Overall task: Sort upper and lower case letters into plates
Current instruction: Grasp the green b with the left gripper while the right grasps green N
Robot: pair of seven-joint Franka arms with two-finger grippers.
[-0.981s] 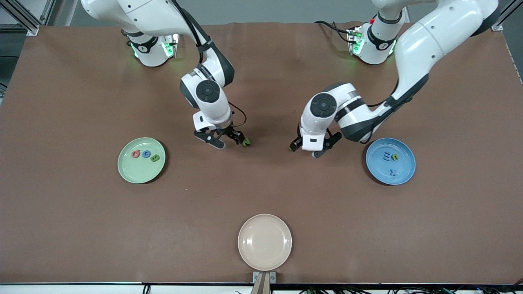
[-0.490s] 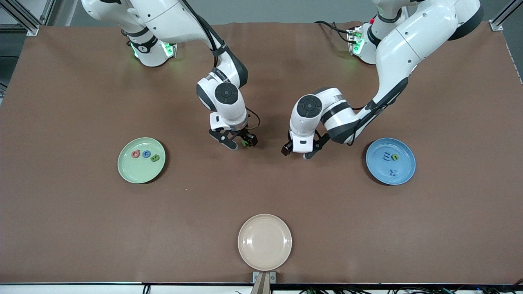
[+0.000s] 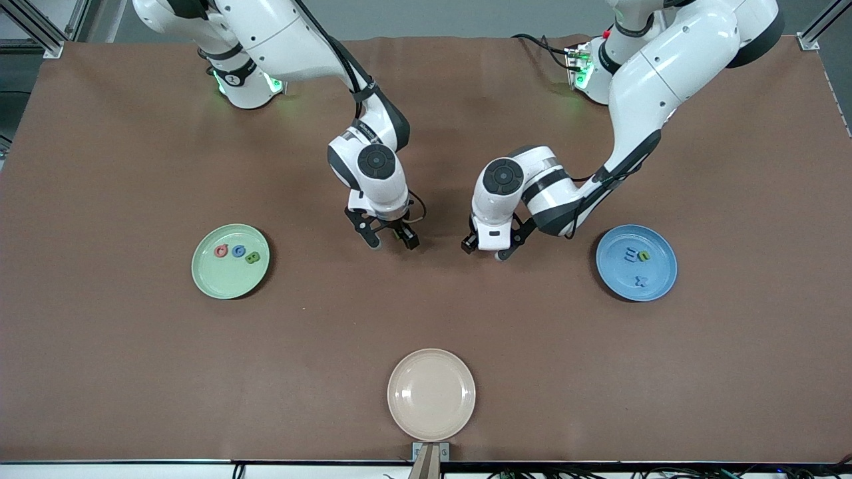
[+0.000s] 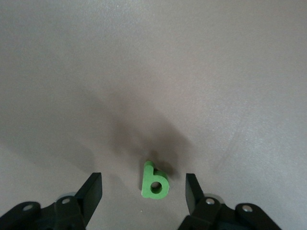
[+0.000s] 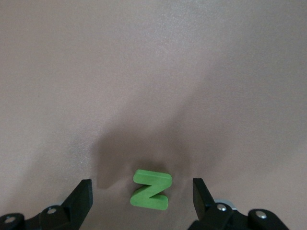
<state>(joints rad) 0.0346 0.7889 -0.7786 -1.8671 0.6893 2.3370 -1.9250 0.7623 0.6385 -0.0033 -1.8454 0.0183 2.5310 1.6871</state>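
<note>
My left gripper (image 3: 485, 249) is open, low over the table middle, with the green b (image 4: 155, 180) lying on the table between its fingers (image 4: 94, 191). My right gripper (image 3: 390, 241) is open, low over the table, with the green N (image 5: 151, 189) between its fingers (image 5: 82, 194). Both letters are hidden under the grippers in the front view. The pale green plate (image 3: 223, 281) holds the pink Q (image 3: 221, 251), blue G (image 3: 238, 251) and green B (image 3: 252, 257). The blue plate (image 3: 614, 269) holds the blue m (image 3: 630, 253), green n (image 3: 643, 255) and blue x (image 3: 641, 281).
A cream-beige plate (image 3: 431, 394) with nothing on it sits at the table edge nearest the front camera, in the middle. The brown table mat (image 3: 133, 366) is bare elsewhere.
The right gripper moved toward the left arm's end and lowered around the green N. The left gripper moved toward the right arm's end and lowered around the green b. Both letters became hidden in the front view.
</note>
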